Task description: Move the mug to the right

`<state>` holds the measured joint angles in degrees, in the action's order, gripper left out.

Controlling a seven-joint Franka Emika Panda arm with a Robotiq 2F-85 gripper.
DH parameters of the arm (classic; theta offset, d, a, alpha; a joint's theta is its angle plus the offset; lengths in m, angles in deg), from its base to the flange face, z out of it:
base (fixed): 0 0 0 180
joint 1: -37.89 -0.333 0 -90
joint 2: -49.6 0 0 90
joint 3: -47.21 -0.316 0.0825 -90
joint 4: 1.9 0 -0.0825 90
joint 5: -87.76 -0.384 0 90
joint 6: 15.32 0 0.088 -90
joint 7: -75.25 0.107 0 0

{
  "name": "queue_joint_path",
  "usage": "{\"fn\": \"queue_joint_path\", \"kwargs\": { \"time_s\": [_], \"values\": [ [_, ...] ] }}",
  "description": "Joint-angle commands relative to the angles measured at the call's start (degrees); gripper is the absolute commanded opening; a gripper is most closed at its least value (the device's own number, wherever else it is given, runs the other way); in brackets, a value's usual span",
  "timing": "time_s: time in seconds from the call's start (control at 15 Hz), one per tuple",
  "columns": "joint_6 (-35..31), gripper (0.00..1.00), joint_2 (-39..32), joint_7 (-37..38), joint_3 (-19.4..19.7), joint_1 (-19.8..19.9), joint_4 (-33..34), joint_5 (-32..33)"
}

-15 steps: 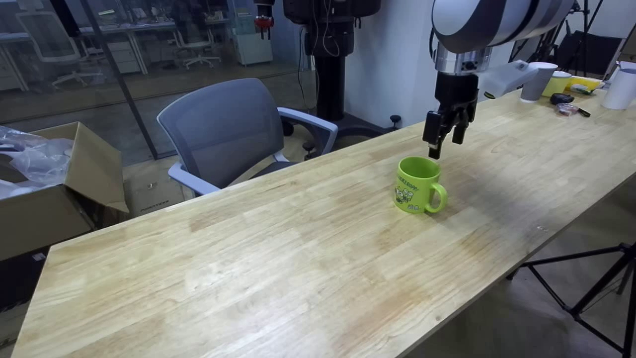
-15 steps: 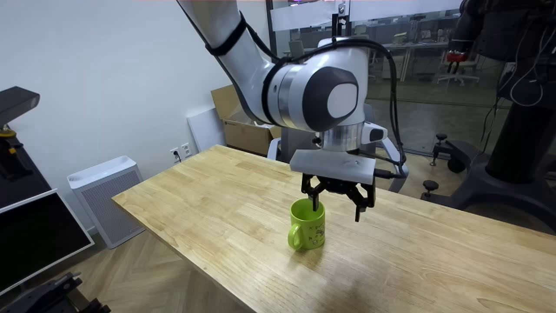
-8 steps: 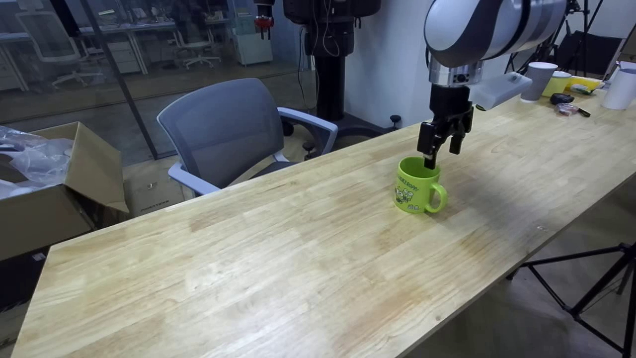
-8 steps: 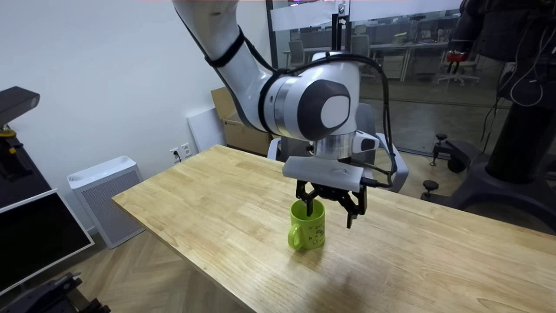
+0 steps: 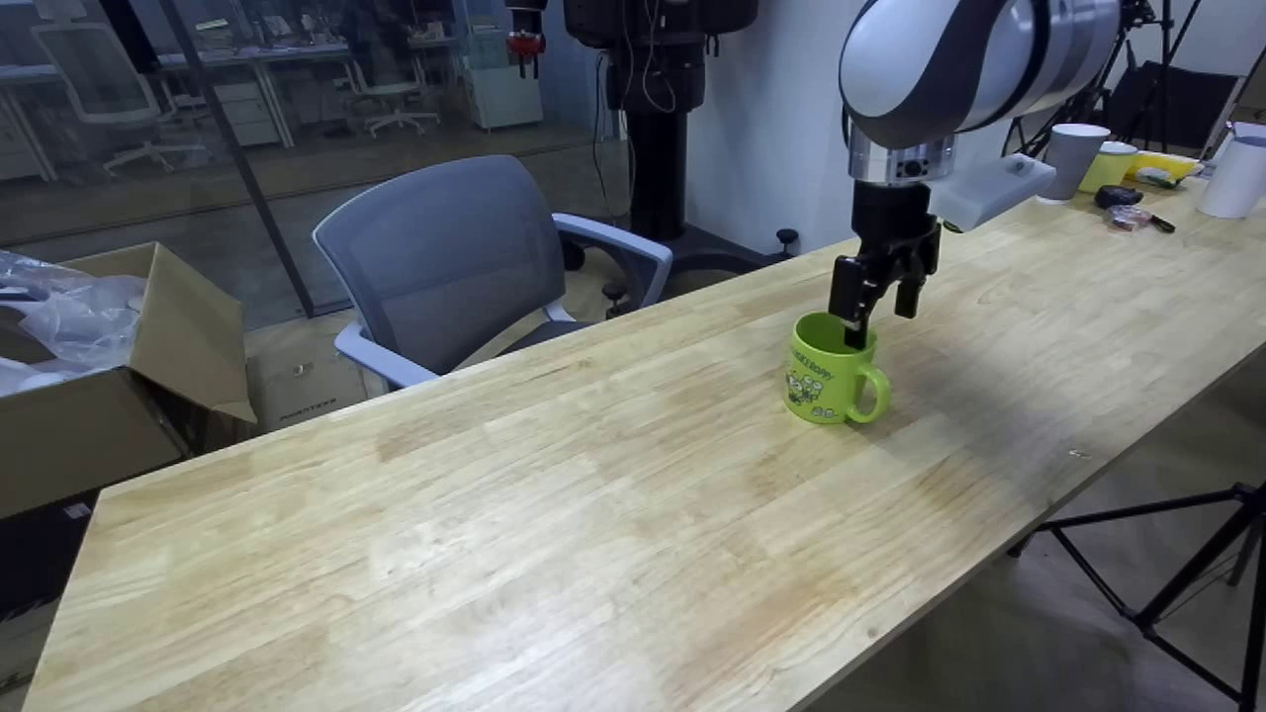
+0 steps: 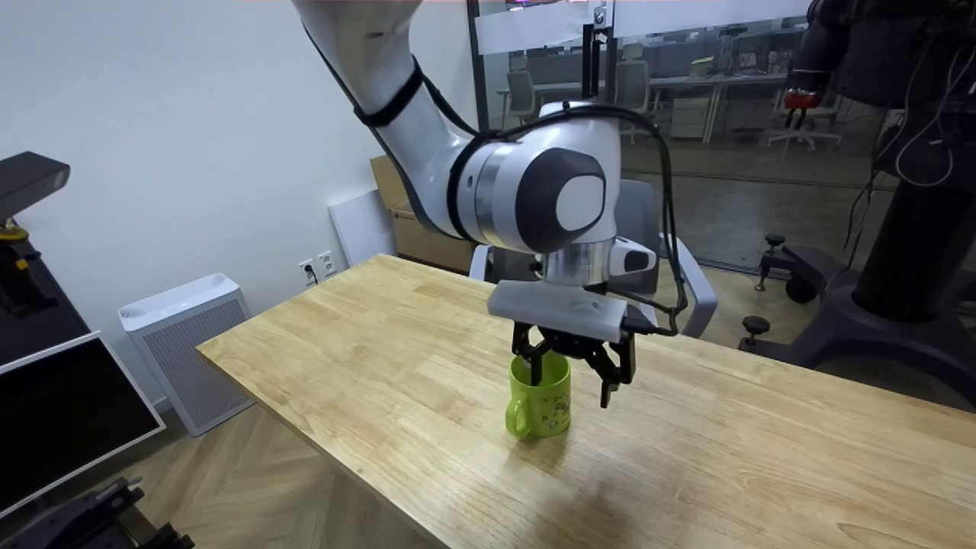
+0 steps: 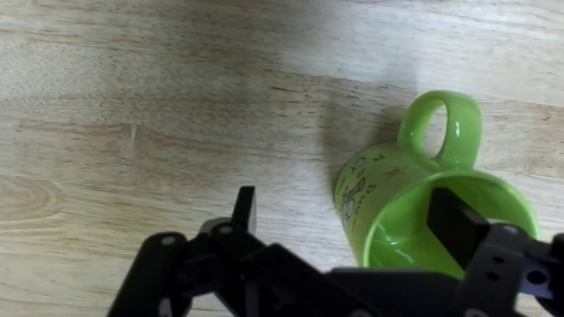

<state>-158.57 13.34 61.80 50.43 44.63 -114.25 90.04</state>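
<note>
The lime-green mug stands upright on the wooden table, and it also shows in an exterior view with its loop handle toward the front edge. In the wrist view the mug is at lower right, handle pointing up. My gripper is open, with its jaws on either side of one mug wall. One finger reaches down inside the mug's opening and the other is outside, apart from the wall. The gripper shows in both exterior views over the mug's rim.
The wooden table extends under the mug, with its front edge beyond the handle side. A grey cup, a yellow-green cup and a white container stand at the far end. A chair stands against the back edge.
The gripper has come down, and one finger has gone from above the rim to inside the mug. It has also shifted slightly sideways. The mug has not moved and the jaws stay open.
</note>
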Motion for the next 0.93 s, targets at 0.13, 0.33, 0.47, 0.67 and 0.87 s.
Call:
{"fn": "queue_joint_path", "kwargs": {
  "time_s": [0.13, 0.33, 0.47, 0.67, 0.87],
  "values": [
    [0.6, 0.74, -0.3, 2.5, 0.4, -0.6, -0.1, 1.3],
    [0.5, 0.53, -0.5, 2.8, 0.7, -0.9, -0.1, 1.6],
    [0.2, 0.39, -0.7, 3.0, 1.0, -1.2, -0.3, 2.2],
    [0.1, 0.19, -1.0, 3.7, 1.5, -1.6, -0.6, 3.5],
    [0.2, 0.01, -1.3, 4.2, 2.1, -1.9, -0.8, 4.7]
  ]
}}
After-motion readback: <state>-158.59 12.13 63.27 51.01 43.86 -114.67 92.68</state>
